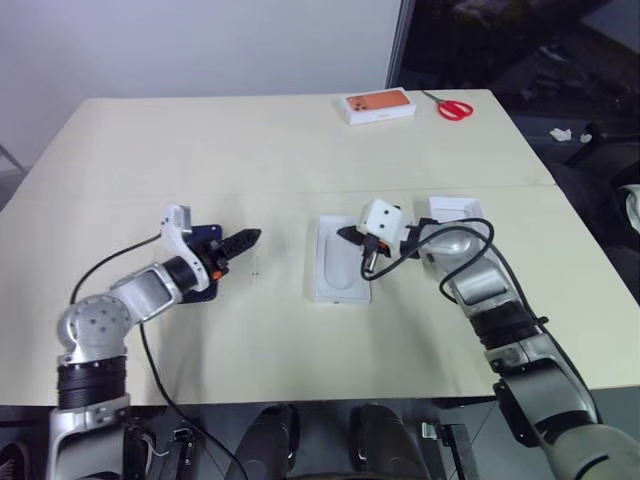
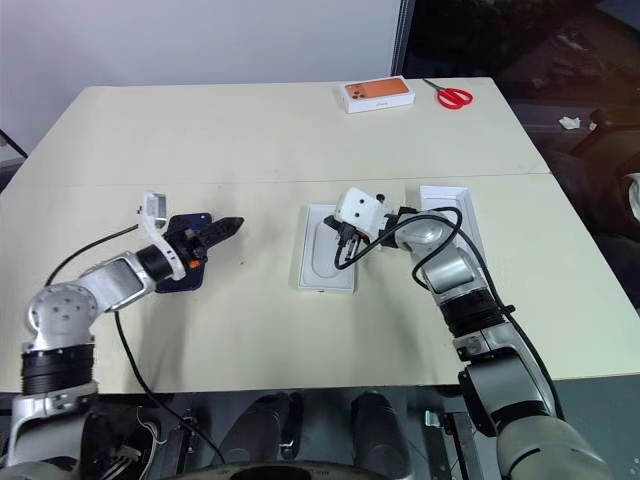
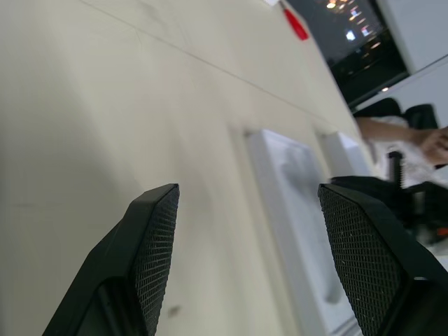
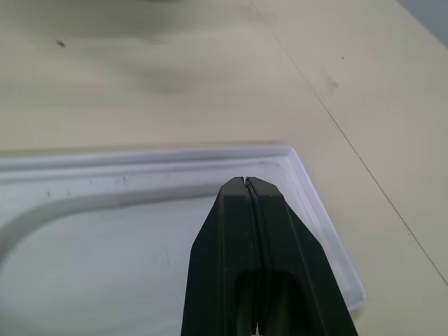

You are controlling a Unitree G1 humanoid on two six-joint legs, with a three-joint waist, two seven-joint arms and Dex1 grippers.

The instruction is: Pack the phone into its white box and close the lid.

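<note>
Beige laminate table carries everything. White moulded plastic insert with a rounded oval recess lies mid-table, recess empty. Plain white shallow cardboard tray, the lid by its look, sits just beside the insert on the robot's right, partly covered by the right arm; can't tell what's inside. White box with an orange phone print lies at the far edge, red-handled scissors near it. Slim dark navy-blue phone lies flat on the robot's left, well apart from the insert, mostly under the left wrist.

Left gripper hangs over the table just past the phone's inner edge, fingers spread wide, holding nothing. Right gripper hovers over the insert's recess near one rim, fingers pressed together, empty.
</note>
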